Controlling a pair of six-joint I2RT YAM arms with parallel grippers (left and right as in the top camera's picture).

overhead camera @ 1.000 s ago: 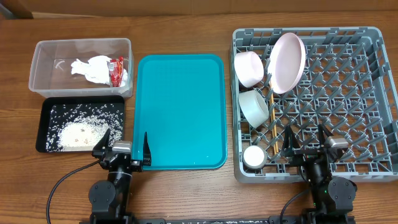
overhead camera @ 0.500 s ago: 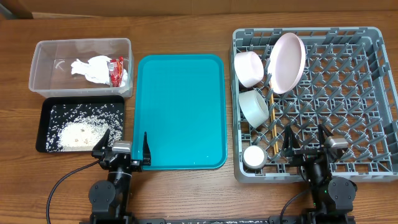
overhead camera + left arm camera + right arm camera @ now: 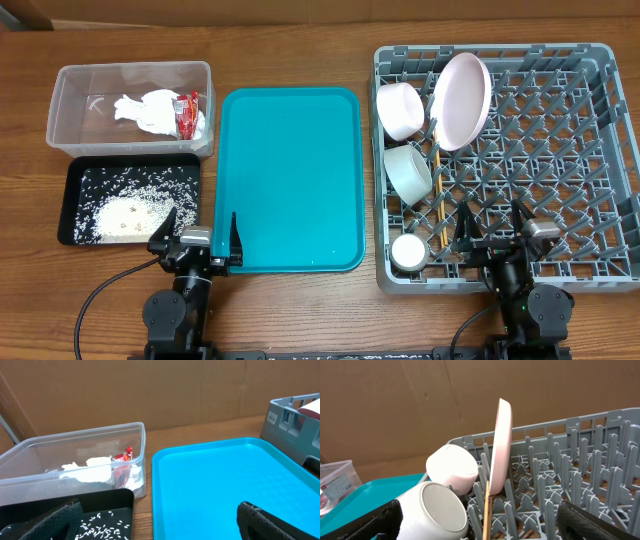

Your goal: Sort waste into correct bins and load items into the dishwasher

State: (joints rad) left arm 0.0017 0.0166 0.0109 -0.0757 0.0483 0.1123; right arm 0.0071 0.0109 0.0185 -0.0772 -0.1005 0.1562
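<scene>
The clear tub at the back left holds the crumpled white napkin and the red-and-white wrapper; both show in the left wrist view, napkin and wrapper. The black tray holds white rice scraps. The grey rack holds the pink plate on edge, two bowls, a small white cup and wooden chopsticks. My left gripper is open and empty at the front, by the black tray. My right gripper is open and empty over the rack's front edge.
A teal serving tray lies bare between the bins and the rack. A brown cardboard wall stands behind the table in both wrist views. The table is wood.
</scene>
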